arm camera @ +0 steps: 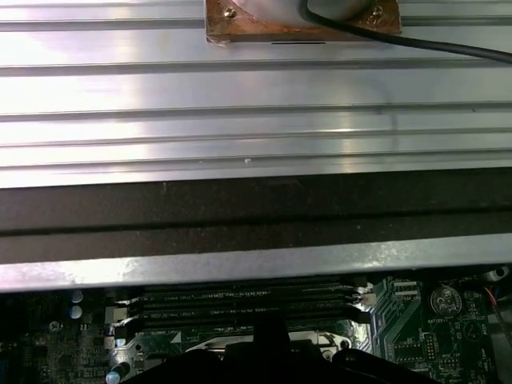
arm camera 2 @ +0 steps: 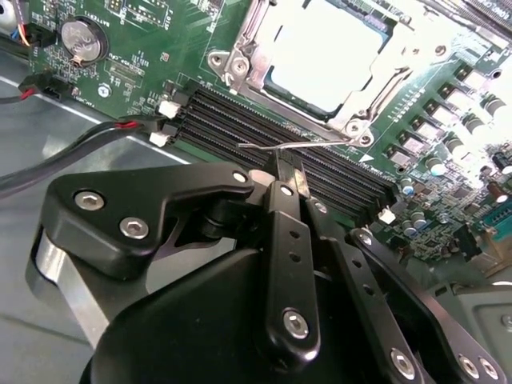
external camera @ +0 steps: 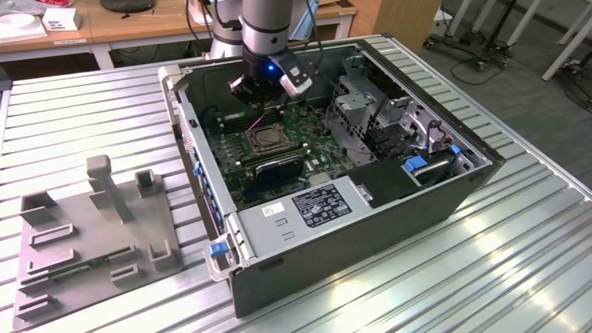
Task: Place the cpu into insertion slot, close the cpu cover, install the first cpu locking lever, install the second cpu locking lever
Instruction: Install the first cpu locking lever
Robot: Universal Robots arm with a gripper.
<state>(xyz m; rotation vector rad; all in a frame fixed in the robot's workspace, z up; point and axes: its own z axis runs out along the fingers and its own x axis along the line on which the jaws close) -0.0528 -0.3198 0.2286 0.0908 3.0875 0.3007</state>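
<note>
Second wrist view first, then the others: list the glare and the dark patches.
Second wrist view: the cpu top is washed out white; the end effector, shut on the locking lever, reads dark. First wrist view: the table glares, the board sits dim. Exterior view: bright streaks cross the table.
</note>
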